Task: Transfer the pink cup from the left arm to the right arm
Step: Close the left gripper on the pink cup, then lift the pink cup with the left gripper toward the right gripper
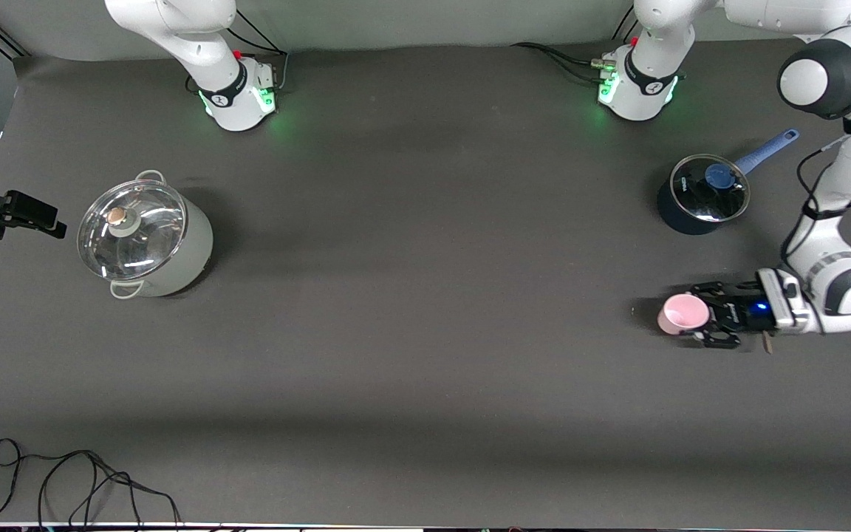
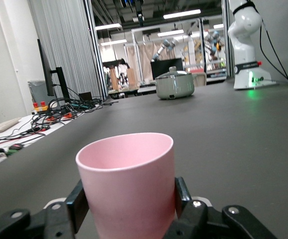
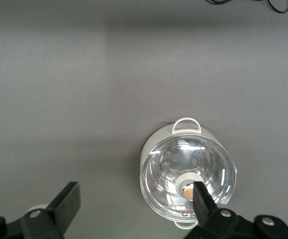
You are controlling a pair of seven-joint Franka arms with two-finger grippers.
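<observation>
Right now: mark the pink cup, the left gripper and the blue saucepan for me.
pink cup [image 1: 682, 313], front view, on its open mouth.
left gripper [image 1: 700, 316], front view, midway between the fingertips, at the cup's wall.
blue saucepan [image 1: 713, 186], front view, on its glass lid.

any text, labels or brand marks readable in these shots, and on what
No text reads clearly.
Black band on the left arm's base: white marking, too small to read.
Black band on the right arm's base: same, unreadable.
Glass lid of the blue saucepan: small white mark at the rim, blurred.
Pink cup: plain, no print.
</observation>
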